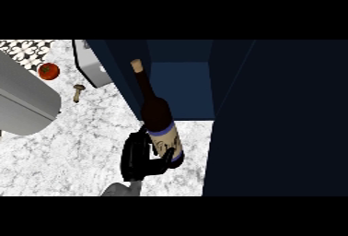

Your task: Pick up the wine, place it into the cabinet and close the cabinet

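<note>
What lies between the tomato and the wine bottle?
In the head view, a mushroom lies on the counter between the tomato and the wine bottle.

One wine bottle (pixel 158 115), tomato (pixel 48 71), mushroom (pixel 78 92)

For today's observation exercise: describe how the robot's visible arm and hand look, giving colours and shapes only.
One hand shows: black, glossy, built of blocky jointed segments with slim fingers. Behind it a short stretch of smooth, rounded light-grey forearm enters from the lower edge. No cables, markings or sleeves are visible.
</note>
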You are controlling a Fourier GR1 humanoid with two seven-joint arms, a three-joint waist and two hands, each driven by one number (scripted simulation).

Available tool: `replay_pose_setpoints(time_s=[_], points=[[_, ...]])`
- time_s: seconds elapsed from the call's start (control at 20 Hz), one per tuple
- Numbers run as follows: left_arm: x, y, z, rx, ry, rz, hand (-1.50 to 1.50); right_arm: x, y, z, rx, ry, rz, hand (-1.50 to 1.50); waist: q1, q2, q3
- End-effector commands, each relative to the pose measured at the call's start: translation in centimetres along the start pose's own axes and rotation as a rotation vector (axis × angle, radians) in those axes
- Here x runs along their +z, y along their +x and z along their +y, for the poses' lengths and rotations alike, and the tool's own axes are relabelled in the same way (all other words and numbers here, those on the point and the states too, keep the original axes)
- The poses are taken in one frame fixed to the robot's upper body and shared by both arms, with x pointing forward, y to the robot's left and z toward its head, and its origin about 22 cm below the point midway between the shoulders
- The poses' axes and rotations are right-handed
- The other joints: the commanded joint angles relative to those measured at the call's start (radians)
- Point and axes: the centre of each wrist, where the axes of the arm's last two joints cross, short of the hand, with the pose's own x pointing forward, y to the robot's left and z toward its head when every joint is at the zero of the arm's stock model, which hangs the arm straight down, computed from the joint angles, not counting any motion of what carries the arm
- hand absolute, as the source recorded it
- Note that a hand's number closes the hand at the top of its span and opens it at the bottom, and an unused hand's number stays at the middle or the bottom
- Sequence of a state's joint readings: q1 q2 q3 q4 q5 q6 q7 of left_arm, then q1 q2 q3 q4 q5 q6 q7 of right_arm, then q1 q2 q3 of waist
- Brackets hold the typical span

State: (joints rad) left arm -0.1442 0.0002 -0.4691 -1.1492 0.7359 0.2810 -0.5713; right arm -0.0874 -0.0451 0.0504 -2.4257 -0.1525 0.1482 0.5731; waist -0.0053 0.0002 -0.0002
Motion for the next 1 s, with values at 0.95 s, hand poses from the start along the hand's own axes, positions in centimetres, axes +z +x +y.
replay_pose_setpoints(time_s=[0.95], points=[[-8.7,-0.5,-2.6,-0.05,0.027,-0.056,1.5,0.9,0.0,-0.3,-0.04,0.033,-0.02,-1.5,-0.015,0.003,0.0]])
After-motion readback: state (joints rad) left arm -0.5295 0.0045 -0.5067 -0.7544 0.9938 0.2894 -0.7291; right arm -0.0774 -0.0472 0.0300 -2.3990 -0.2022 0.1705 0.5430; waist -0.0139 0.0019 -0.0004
